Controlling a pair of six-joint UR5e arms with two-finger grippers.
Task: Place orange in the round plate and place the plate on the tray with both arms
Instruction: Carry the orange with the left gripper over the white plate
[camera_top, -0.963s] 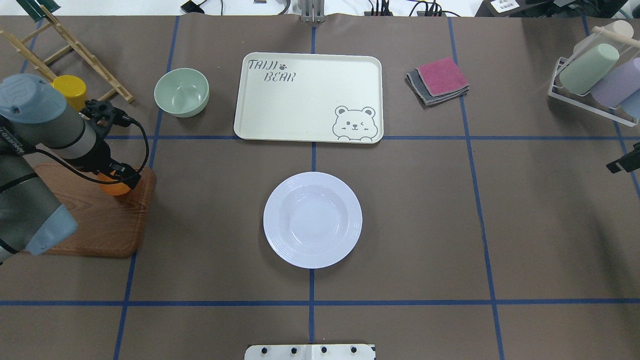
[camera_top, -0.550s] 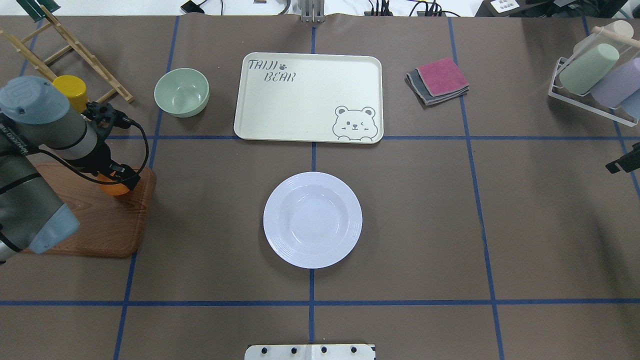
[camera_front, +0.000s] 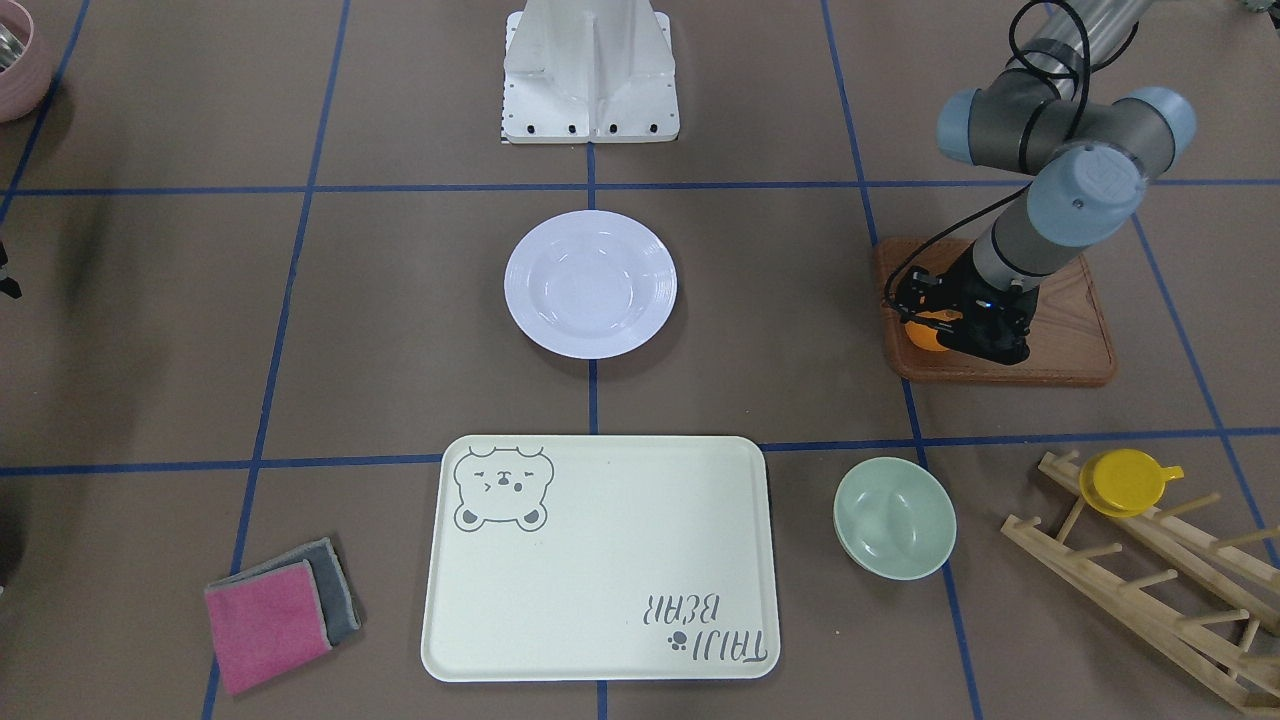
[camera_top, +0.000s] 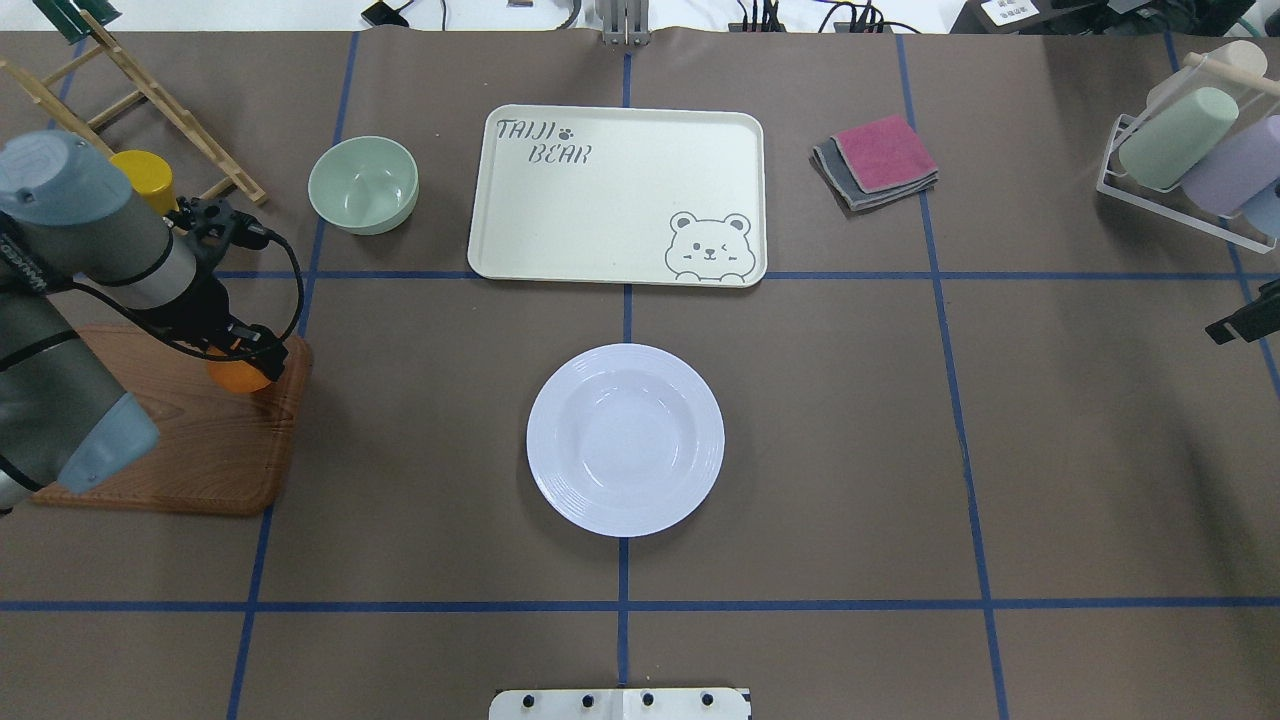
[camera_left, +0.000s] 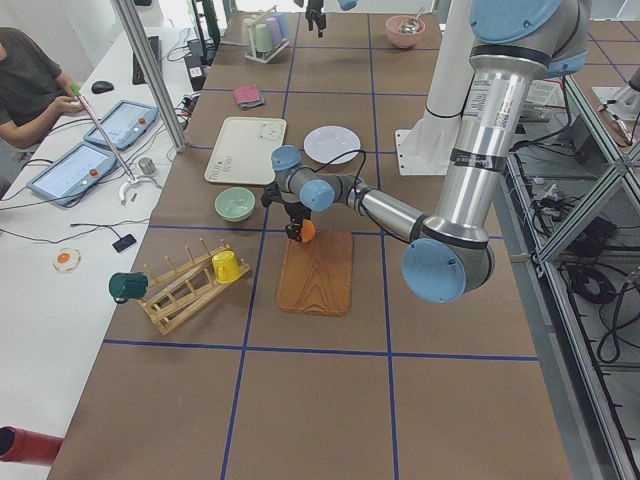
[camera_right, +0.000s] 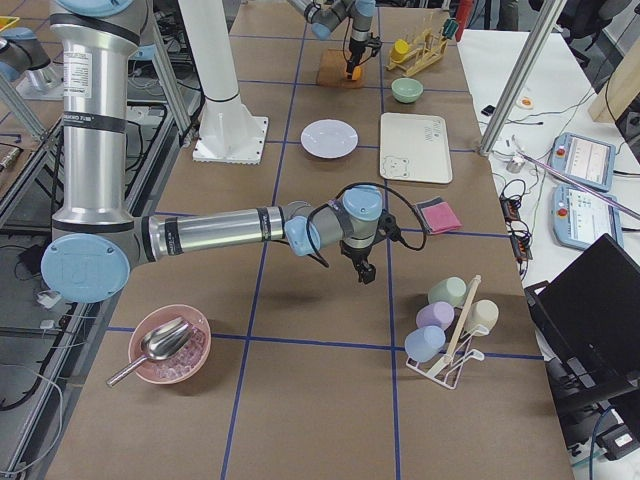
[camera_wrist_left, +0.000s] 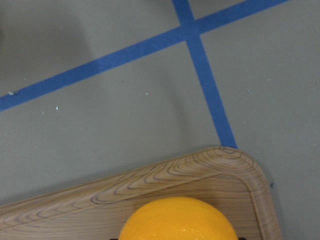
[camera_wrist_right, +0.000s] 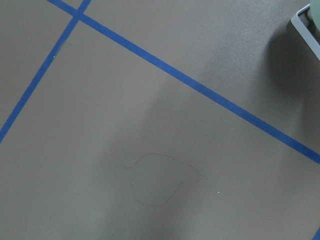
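Note:
The orange (camera_top: 238, 376) (camera_front: 924, 336) is at the corner of a brown wooden board (camera_top: 200, 450), nearest the table's middle. My left gripper (camera_top: 243, 352) (camera_front: 945, 325) comes down over it and is shut on the orange; the left wrist view shows the orange (camera_wrist_left: 177, 220) close up over the board's corner. The white round plate (camera_top: 545, 440) (camera_front: 520, 280) lies empty at the table's centre. Beyond it is the cream bear tray (camera_top: 600, 200) (camera_front: 600, 570), also empty. My right gripper (camera_top: 1243, 325) (camera_right: 365, 270) hangs over bare table far to the right; its fingers do not show clearly.
A pale-green bowl (camera_top: 363, 185) sits left of the tray. A yellow cup (camera_top: 148, 178) hangs on a wooden rack (camera_top: 120, 80) behind the board. Folded cloths (camera_top: 878, 160) lie right of the tray, and a cup rack (camera_top: 1190, 160) stands at far right.
My left arm has shifted slightly, and its gripper has closed on the orange at the board's corner. The plate, tray and right arm are as before.

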